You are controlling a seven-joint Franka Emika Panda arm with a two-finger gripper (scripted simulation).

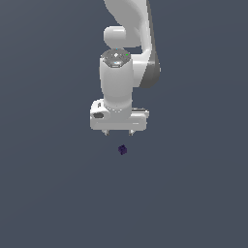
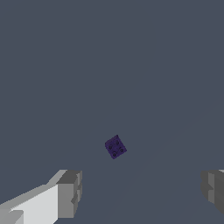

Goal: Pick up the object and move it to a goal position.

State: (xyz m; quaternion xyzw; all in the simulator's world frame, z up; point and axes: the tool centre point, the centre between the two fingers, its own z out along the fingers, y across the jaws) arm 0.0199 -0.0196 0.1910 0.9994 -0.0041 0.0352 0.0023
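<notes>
The object (image 1: 122, 149) is a tiny dark purple-blue cube lying on the grey surface, just below the white gripper (image 1: 118, 132) in the exterior view. The gripper points down and hangs apart from the cube, its two short fingertips spread wide with nothing between them. In the wrist view the object (image 2: 115, 147) shows four round studs on its top face and is turned at an angle. It lies ahead of the gap between the grey fingers (image 2: 70, 194), clear of both. The gripper (image 2: 142, 190) is open.
A plain dark grey surface (image 1: 48, 193) fills both views. The white arm (image 1: 131, 43) rises out of the exterior view's top. No other objects or edges show.
</notes>
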